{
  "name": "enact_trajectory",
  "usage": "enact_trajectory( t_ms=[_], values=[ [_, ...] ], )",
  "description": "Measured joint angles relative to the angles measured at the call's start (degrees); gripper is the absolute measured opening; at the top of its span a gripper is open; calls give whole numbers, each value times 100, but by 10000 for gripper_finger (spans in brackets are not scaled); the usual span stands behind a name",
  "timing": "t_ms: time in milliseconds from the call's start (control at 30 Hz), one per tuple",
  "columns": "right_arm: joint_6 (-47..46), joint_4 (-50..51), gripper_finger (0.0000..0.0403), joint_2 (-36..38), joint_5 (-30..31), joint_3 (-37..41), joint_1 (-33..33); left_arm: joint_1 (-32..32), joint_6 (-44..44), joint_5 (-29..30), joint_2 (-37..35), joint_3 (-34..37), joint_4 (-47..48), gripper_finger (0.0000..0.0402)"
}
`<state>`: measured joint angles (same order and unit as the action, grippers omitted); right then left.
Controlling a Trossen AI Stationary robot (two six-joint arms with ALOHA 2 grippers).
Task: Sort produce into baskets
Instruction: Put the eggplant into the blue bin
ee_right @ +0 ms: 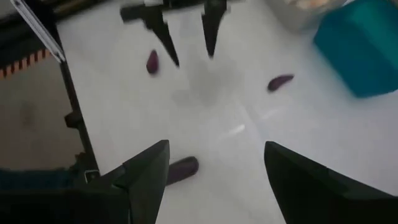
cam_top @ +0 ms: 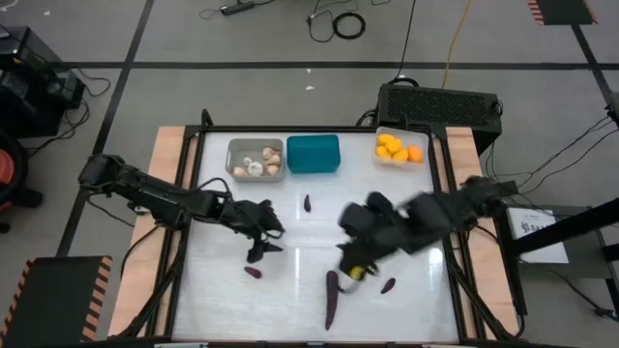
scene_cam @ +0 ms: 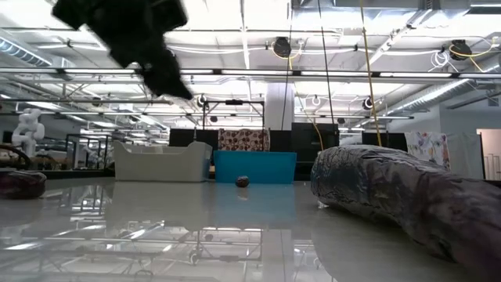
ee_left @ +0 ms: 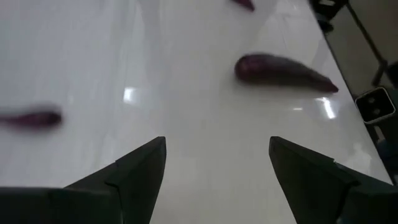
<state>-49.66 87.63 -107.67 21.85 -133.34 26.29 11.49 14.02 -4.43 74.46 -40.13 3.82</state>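
Observation:
Three baskets stand along the far edge. The light grey basket [cam_top: 255, 159] holds pale bulbs, the teal basket [cam_top: 313, 154] shows nothing inside, and the clear basket [cam_top: 399, 147] holds yellow-orange fruits. A long purple vegetable [cam_top: 331, 295] lies near the front; it also shows in the left wrist view [ee_left: 283, 71]. Small purple pieces lie at three spots on the table [cam_top: 252, 272], [cam_top: 307, 203], [cam_top: 388, 285]. My left gripper [cam_top: 261, 247] is open and empty above the table, left of centre [ee_left: 217, 162]. My right gripper [cam_top: 353, 266] is open and empty [ee_right: 216, 168] above the long vegetable's far end; a yellowish spot [cam_top: 357, 274] shows on it.
A black box with cables [cam_top: 440, 104] stands beyond the far right corner. Wooden strips [cam_top: 169, 164] and a dark frame border the white table. In the low view the long vegetable [scene_cam: 407, 196] fills the right foreground, and one small purple piece [scene_cam: 243, 182] lies before the teal basket [scene_cam: 254, 166].

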Motion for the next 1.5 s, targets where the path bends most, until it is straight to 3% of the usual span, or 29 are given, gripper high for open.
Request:
enact_trajectory(
  t_ms=[133, 433, 667, 833, 1000, 1500],
  values=[
    [-378, 253, 253, 140, 799, 0, 674, 0, -469, -15, 830, -949, 296, 292],
    [-520, 239, 253, 153, 831, 0, 1756, 26, -1762, -705, 2844, -3401, 598, 292],
    [-96, 239, 253, 150, 853, 2, 2291, 48, -3214, -1715, 4092, -4645, 1152, 292],
    [82, 241, 254, 150, 838, 2, 2495, 262, -4199, -1888, 4578, -4972, 1281, 292],
    [-39, 239, 254, 150, 803, 2, 2645, 538, -5216, -1431, 4673, -4995, 1371, 292],
    [-640, 239, 254, 150, 924, 2, 2339, 626, -6165, -599, 4954, -4982, 1633, 292]
  ],
)
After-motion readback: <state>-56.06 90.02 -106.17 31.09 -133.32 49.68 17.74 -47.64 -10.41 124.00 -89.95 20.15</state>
